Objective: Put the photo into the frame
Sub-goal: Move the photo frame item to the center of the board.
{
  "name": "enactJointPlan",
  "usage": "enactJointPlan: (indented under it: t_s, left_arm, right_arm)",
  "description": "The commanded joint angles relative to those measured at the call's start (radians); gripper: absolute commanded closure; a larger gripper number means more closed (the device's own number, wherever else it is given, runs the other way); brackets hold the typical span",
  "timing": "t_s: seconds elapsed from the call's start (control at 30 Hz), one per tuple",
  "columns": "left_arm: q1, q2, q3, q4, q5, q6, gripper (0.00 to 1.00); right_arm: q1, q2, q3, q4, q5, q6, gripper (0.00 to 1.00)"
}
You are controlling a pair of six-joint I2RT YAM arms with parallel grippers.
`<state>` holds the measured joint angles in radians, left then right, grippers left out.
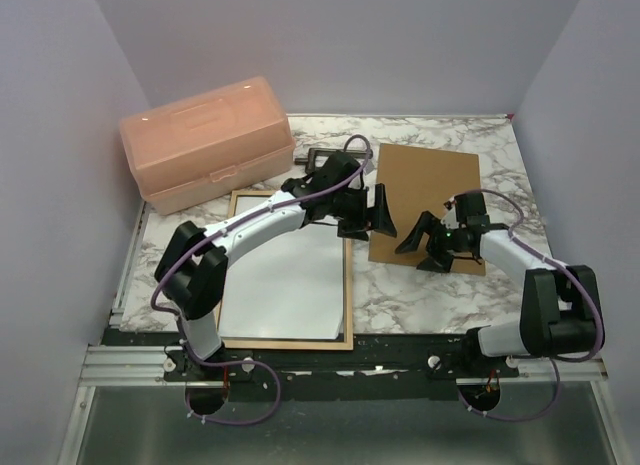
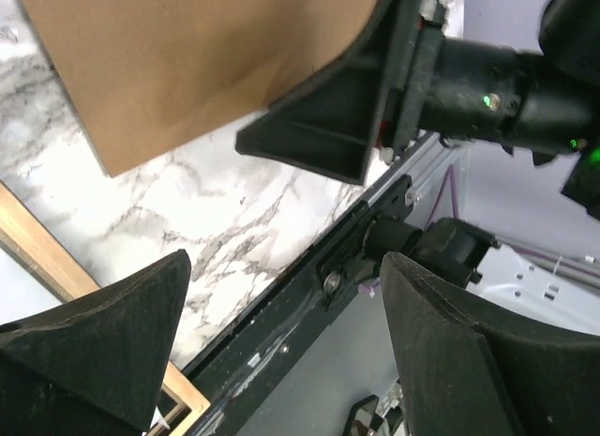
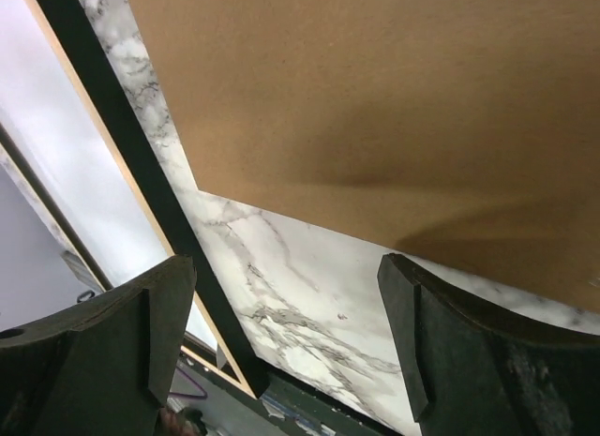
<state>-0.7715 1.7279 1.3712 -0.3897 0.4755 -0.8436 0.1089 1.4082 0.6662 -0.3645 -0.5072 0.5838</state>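
Both grippers hang wide open and empty over the marble table [image 1: 420, 295], with the left gripper [image 1: 368, 223] just off the far right corner of the frame [image 1: 290, 342] and the right gripper [image 1: 425, 247] above the near left corner of the brown backing board [image 1: 425, 180]. The photo [image 1: 285, 285] lies white side up inside the frame, left of both grippers.

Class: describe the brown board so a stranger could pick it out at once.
Find the marble table and look right of the wooden frame lying on it. The brown board lies flat there. Unlike the frame and the peach box, it is plain, rimless and brown all over.
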Motion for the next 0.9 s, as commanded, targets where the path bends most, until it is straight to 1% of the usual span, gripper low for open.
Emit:
enactJointPlan:
  t_s: [0.0, 0.13, 0.27, 0.37, 0.4, 0.5, 0.63, 0.73, 0.8, 0.87]
  left_arm:
    - [-0.002, 0.099, 0.173, -0.113, -0.081, 0.025, 0.15]
    - [-0.002, 0.174, 0.279, -0.184, -0.196, 0.043, 0.15]
    - [-0.002, 0.24, 0.329, -0.186, -0.249, 0.029, 0.15]
    - [0.0, 0.288, 0.355, -0.192, -0.278, 0.002, 0.15]
    - [0.0, 0.301, 0.362, -0.201, -0.295, -0.009, 0.15]
    - [0.0, 0.335, 0.382, -0.208, -0.324, -0.034, 0.15]
    - [0.004, 0.405, 0.424, -0.23, -0.336, -0.064, 0.15]
    - [0.005, 0.452, 0.447, -0.22, -0.308, -0.08, 0.15]
    - [0.005, 0.48, 0.46, -0.222, -0.3, -0.087, 0.15]
    - [0.005, 0.503, 0.469, -0.231, -0.304, -0.093, 0.15]
  right_arm:
    - [-0.044, -0.093, 0.013, -0.08, 0.044, -0.037, 0.12]
    - [-0.063, -0.153, 0.066, -0.122, 0.179, -0.017, 0.11]
    - [-0.103, -0.151, 0.119, -0.144, 0.338, -0.003, 0.08]
    - [-0.183, -0.121, 0.152, -0.142, 0.422, 0.0, 0.05]
    - [-0.209, -0.11, 0.159, -0.137, 0.439, -0.003, 0.05]
    - [-0.295, -0.068, 0.172, -0.124, 0.472, -0.007, 0.0]
    - [-0.423, 0.005, 0.167, -0.102, 0.455, -0.018, 0.0]
    - [-0.476, 0.03, 0.16, -0.092, 0.495, -0.022, 0.0]
    - [-0.49, 0.028, 0.14, -0.066, 0.545, -0.016, 0.0]
    - [-0.494, 0.027, 0.12, -0.037, 0.555, -0.018, 0.0]
